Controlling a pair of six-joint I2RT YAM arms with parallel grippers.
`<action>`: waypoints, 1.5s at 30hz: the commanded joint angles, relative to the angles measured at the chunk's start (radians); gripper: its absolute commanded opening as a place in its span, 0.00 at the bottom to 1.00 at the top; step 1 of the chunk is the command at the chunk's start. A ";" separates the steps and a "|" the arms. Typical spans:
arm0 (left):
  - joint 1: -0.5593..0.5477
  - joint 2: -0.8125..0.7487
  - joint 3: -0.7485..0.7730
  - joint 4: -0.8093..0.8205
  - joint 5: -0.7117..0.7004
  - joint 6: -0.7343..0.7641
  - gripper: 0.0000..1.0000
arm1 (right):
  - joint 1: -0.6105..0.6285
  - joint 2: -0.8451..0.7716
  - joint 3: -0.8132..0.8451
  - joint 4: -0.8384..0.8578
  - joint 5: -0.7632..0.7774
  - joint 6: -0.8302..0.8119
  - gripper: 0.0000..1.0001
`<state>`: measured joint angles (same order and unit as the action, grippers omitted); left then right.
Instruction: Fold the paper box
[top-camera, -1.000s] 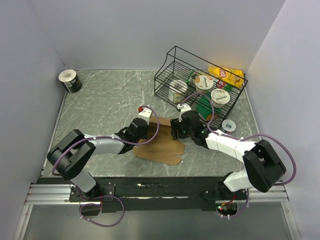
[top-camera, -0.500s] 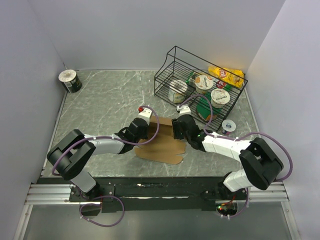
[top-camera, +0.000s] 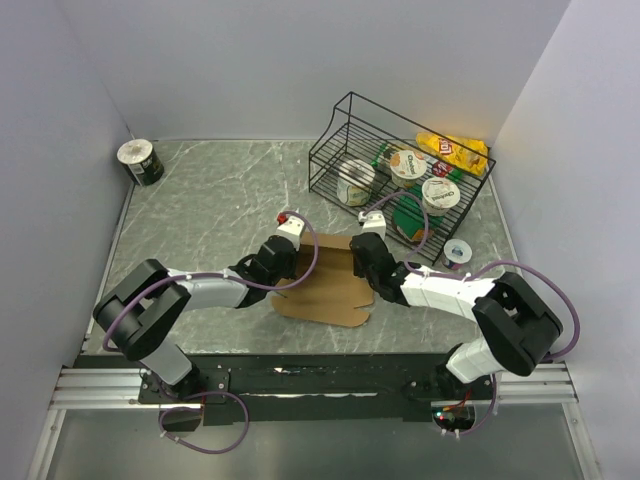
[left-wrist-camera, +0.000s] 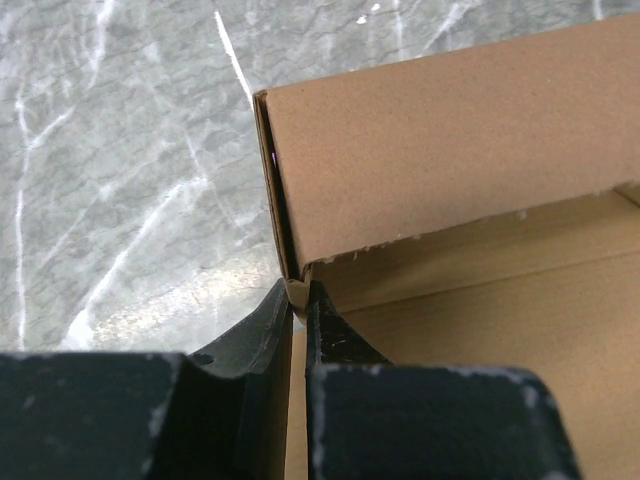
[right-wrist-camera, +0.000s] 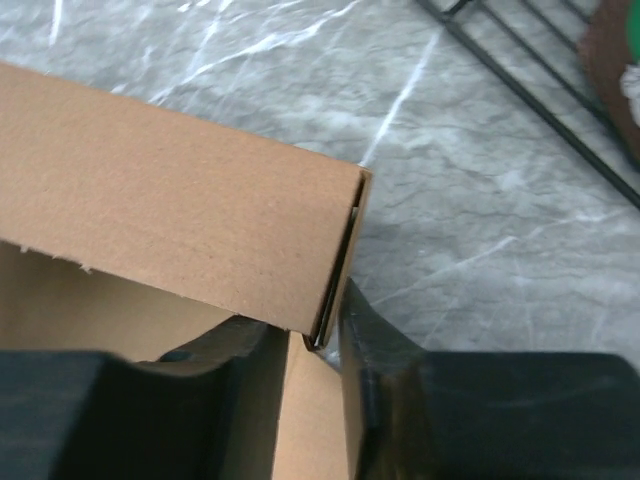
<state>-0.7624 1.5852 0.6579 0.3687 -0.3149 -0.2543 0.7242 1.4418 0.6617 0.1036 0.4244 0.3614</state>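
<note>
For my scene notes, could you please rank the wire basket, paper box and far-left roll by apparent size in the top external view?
1. wire basket, clearly largest.
2. paper box.
3. roll, smallest, though distance from the camera may shrink it.

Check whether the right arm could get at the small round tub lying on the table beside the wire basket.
Probably yes: the tub sits uncovered just beside that arm. But the right gripper straddles a wall of the paper box and would have to leave it first.
</note>
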 joint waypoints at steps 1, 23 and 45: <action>-0.003 -0.054 -0.020 0.018 0.062 -0.022 0.05 | 0.004 0.012 -0.001 0.013 0.126 0.031 0.28; -0.011 -0.053 -0.047 0.113 0.204 -0.095 0.03 | 0.003 0.098 0.030 0.095 0.341 0.019 0.24; -0.011 -0.048 -0.034 0.085 0.175 -0.094 0.03 | 0.003 0.069 0.030 0.119 0.277 -0.010 0.45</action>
<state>-0.7650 1.5482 0.6056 0.4370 -0.1574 -0.3386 0.7326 1.5730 0.7029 0.1871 0.7166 0.3763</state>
